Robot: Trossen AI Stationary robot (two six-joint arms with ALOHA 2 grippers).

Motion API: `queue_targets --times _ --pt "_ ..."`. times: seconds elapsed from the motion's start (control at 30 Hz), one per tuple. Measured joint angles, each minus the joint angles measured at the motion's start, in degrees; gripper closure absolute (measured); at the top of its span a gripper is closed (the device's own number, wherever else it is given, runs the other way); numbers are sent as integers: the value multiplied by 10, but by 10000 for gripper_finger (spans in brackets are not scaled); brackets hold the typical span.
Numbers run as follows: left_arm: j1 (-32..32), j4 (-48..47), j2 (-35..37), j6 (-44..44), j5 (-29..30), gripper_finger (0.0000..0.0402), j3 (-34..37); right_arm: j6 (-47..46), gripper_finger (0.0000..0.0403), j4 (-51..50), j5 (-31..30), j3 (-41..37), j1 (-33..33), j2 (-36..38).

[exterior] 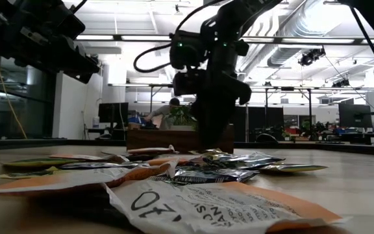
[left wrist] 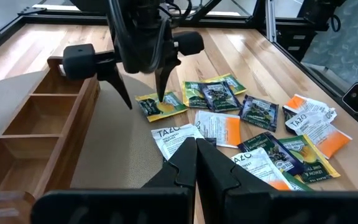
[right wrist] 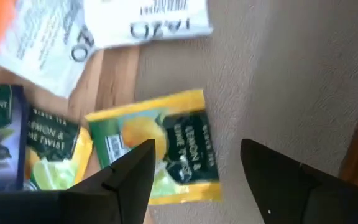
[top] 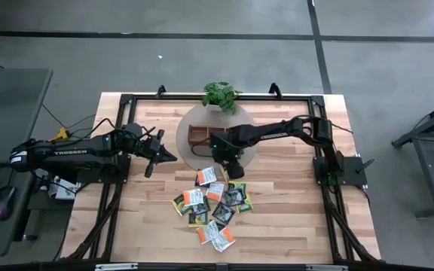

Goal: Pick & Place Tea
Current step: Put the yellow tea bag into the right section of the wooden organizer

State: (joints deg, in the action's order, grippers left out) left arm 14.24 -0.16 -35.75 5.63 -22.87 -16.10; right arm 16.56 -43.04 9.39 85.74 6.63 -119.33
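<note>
A pale wooden plank table [top: 292, 196] with a black metal frame carries a round, flat, grey-beige mat [top: 255, 154] with a fine woven grain. On the mat sits one brown wooden tray [left wrist: 36, 121], a long box split into three square compartments, all bare in the left wrist view. At the far edge of the table stands one small leafy green plant [top: 220, 95] in a white pot. About a dozen tea sachets [top: 211, 205], thin, flat, crinkly foil squares with printed labels, lie scattered and overlapping on the wood and the mat's near edge, in orange-and-white, yellow-green and dark blue-black. One yellow-green lemon-lime sachet [right wrist: 166, 146] lies flat, partly on the mat, nearest the tray. The right hand [left wrist: 143, 93] points down just above it, its two dark tapered fingers spread wide to either side, holding nothing. The left hand [top: 160, 153] hangs over the table's left part, well apart from the pile, its two fingers pressed shut on nothing.
</note>
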Motion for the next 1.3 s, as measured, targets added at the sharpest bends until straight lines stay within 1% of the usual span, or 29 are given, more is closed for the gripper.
queue_targets --times 0.2,0.67,0.97,1.1,1.3 --pt "0 0 0 0 0 401 0 0 171 -2 -25 -4 -2 0" --pt "0 0 0 0 0 401 0 -15 200 2 -24 -4 -12 -14" --pt "0 0 0 0 0 401 0 -30 208 20 -28 -1 -12 -31" --pt "0 0 0 0 0 401 0 -33 227 24 -27 -1 -12 -39" --pt "0 0 0 0 0 401 0 -33 278 25 -31 -2 -11 -40"
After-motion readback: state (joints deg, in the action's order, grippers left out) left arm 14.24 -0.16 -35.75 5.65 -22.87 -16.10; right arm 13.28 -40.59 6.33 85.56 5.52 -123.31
